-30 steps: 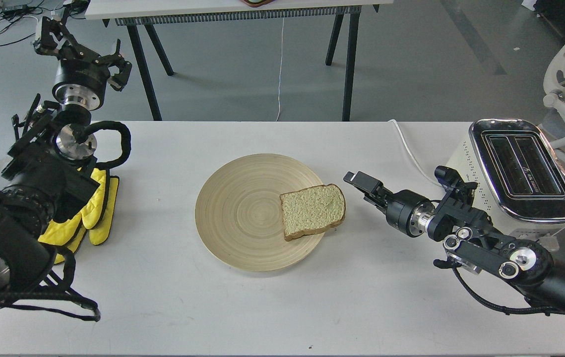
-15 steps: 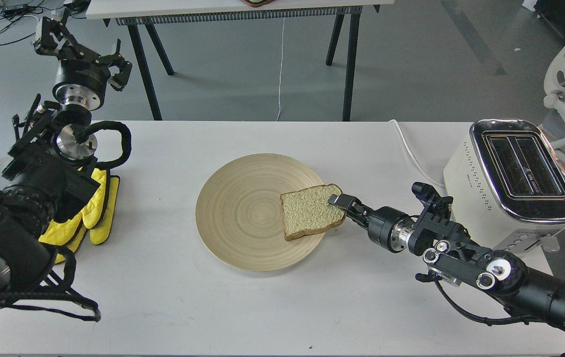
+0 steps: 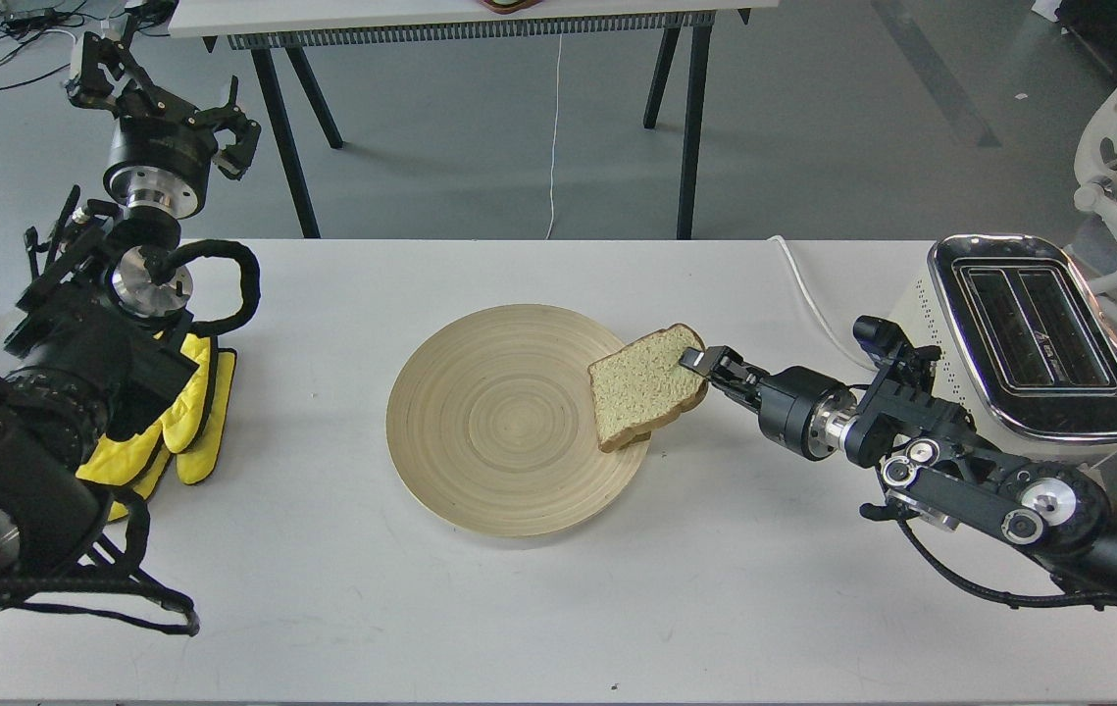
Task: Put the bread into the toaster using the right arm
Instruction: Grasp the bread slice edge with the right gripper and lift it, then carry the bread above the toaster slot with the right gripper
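A second ago my right gripper (image 3: 698,362) was short of the bread (image 3: 646,399); now it is clamped on the domed end and has tipped the slice up off the plate (image 3: 480,471), only its lower corner near the rim. So the pick has worked. The slice's long axis runs dome-up toward the toaster (image 3: 1029,348). My left gripper (image 3: 166,103) hangs with fingers spread, well apart.

Two black jointed arms.
Left arm (image 3: 77,333) carries a looped hose; right arm (image 3: 960,461) shows silver rings, thin cables.
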{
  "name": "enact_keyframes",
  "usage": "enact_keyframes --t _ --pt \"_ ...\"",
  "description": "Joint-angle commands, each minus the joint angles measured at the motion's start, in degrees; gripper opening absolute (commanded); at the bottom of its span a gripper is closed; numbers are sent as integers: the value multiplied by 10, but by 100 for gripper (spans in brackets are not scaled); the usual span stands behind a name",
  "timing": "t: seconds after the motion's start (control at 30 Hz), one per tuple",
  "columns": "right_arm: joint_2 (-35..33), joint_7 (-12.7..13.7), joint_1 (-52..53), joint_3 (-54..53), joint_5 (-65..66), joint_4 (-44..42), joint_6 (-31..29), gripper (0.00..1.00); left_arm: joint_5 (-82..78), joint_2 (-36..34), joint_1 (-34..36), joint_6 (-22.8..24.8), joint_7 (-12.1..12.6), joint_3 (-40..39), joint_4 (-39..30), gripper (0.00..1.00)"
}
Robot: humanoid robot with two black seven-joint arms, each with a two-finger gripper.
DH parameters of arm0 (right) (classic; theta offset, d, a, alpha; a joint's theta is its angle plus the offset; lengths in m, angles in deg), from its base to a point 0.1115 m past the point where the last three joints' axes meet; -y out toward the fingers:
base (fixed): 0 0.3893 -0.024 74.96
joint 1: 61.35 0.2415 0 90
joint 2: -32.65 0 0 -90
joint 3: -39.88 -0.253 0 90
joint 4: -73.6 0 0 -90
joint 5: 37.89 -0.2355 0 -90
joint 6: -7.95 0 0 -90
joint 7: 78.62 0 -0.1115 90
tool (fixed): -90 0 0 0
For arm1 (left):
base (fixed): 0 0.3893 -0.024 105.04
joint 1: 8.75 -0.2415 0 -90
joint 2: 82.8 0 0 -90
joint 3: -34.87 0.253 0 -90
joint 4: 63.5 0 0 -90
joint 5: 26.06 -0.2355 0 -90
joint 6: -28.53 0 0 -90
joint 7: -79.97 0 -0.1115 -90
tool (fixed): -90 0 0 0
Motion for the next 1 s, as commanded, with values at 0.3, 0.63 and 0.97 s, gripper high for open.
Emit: enact_keyframes --t 0.3,0.63,0.97 --pt "-398 25 158 6 63 175 -91 2 0 0 0 0 0 0 0 100" --pt "-518 27 171 12 183 198 -140 2 0 1 0 0 0 1 0 100" --pt "-507 39 166 59 203 186 -137 3 0 3 0 0 0 0 0 100"
